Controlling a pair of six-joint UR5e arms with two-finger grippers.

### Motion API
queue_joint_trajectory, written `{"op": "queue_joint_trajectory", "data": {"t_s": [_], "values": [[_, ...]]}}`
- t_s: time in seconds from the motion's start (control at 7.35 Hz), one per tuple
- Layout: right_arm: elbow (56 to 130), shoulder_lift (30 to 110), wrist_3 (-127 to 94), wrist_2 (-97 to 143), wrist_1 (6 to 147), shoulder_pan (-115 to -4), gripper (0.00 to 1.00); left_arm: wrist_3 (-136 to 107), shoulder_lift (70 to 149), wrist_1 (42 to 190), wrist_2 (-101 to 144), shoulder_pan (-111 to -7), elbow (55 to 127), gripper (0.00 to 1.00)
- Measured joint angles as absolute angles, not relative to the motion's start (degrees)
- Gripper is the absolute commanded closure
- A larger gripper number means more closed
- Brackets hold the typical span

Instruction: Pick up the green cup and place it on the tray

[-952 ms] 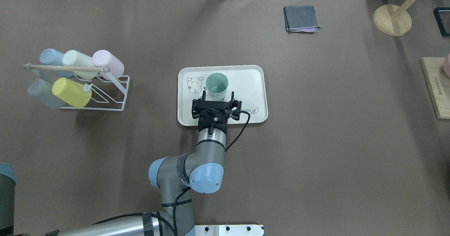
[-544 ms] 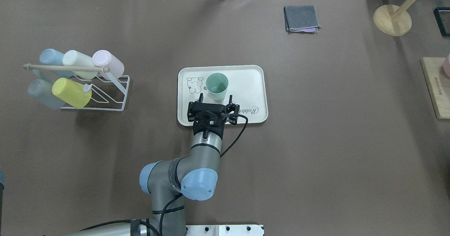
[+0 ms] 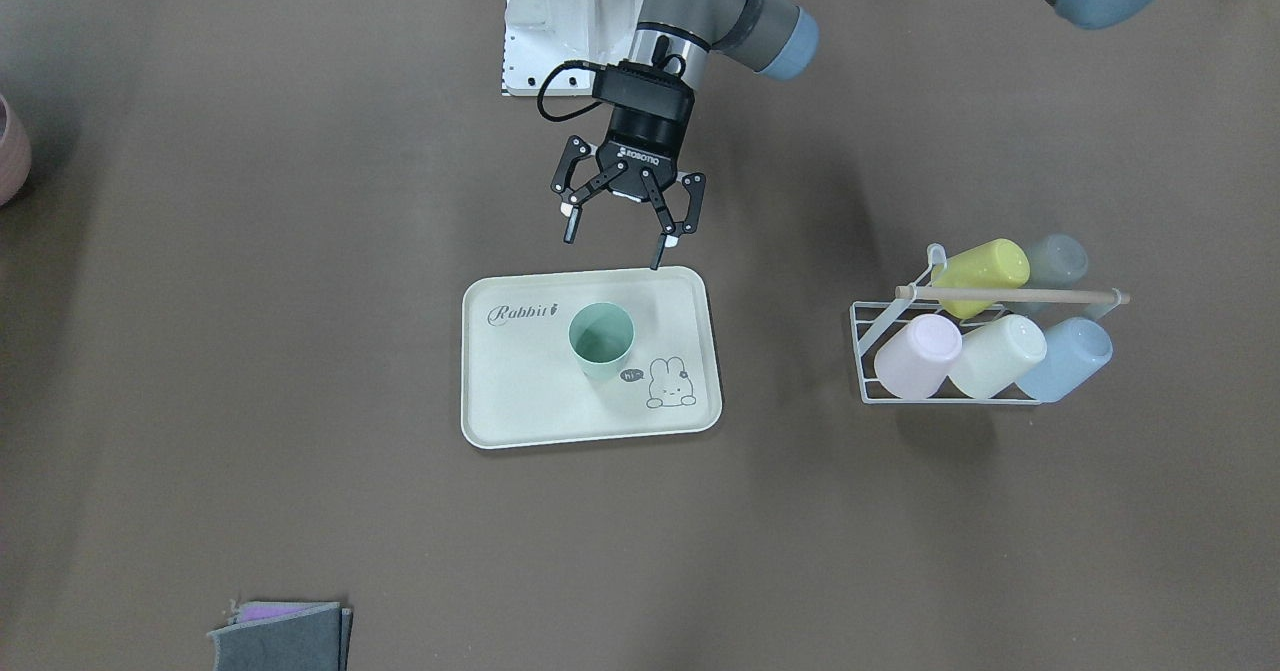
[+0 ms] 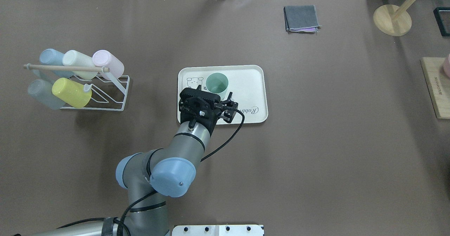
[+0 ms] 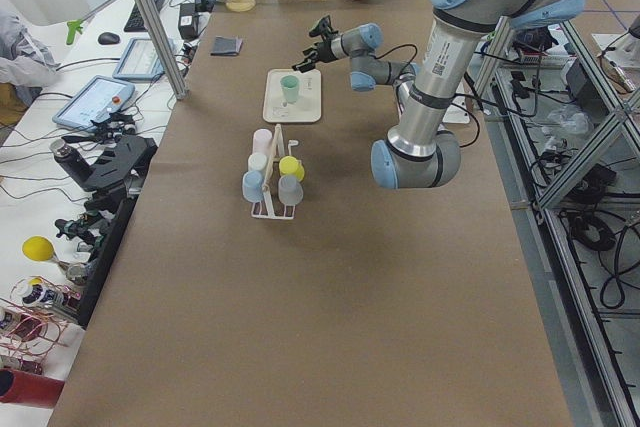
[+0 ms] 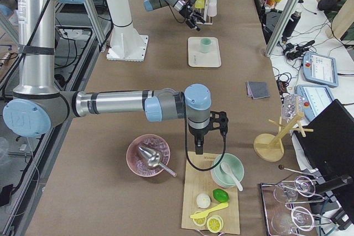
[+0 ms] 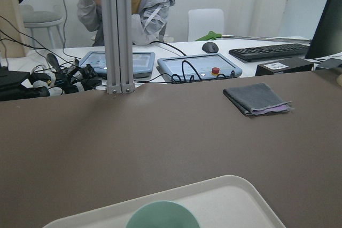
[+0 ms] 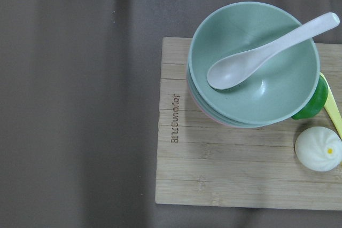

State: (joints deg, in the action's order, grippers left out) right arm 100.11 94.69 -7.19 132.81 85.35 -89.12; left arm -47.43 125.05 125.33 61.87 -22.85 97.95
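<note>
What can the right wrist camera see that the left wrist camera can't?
Only the right wrist view shows a wooden board with a green bowl holding a white spoon, and a white bun beside it. Only the left wrist view shows the tray, the top of the green cup on it, a folded grey cloth and a person beyond the table. Both show the brown table.
</note>
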Motion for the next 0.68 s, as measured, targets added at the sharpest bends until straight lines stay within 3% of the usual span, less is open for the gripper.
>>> {"op": "queue_joint_trajectory", "data": {"t_s": [0.68], "values": [[100.1, 94.8, -7.0, 132.4, 85.2, -89.1, 0.0, -29.5, 118.6, 105.7, 105.3, -53.4, 101.2, 0.02]]}}
